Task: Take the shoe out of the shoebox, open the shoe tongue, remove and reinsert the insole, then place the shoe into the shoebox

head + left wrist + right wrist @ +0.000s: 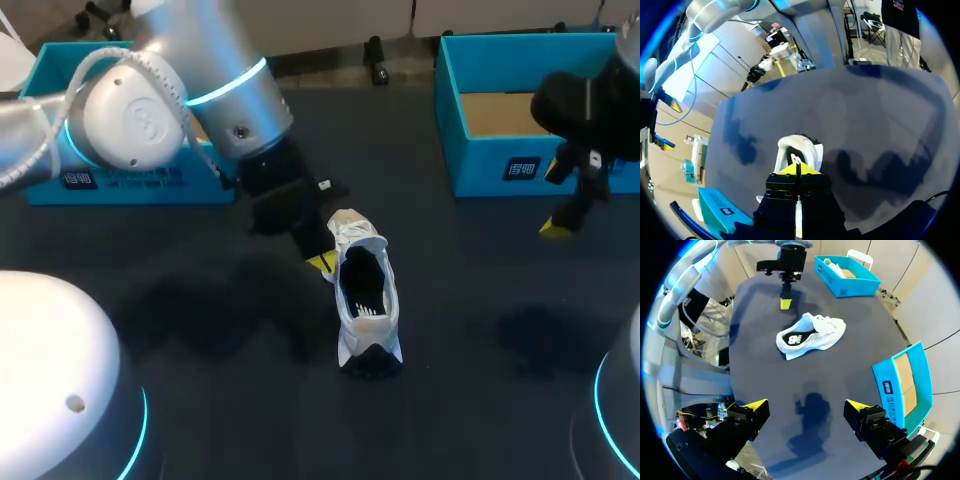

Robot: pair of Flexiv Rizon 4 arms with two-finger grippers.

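Observation:
A white shoe [366, 295] with a dark inside stands on the dark table [200, 330] near its middle, its opening facing up. The shoe [812, 333] also shows in the right wrist view, ahead of that gripper. My left gripper [322, 263] hangs just left of the shoe, its yellow tips pressed together. In the left wrist view this gripper [797, 169] is shut, and the shoe [801, 149] lies directly ahead of its tips. My right gripper [560, 225] hovers at the right in front of a box. Its fingers [754, 405] stand wide apart around nothing.
An open blue shoebox [500, 160] with a bare cardboard floor stands at the back right, close to my right gripper. A second blue shoebox [120, 182] sits at the back left behind my left arm; in the right wrist view that box [846, 282] holds a white shoe.

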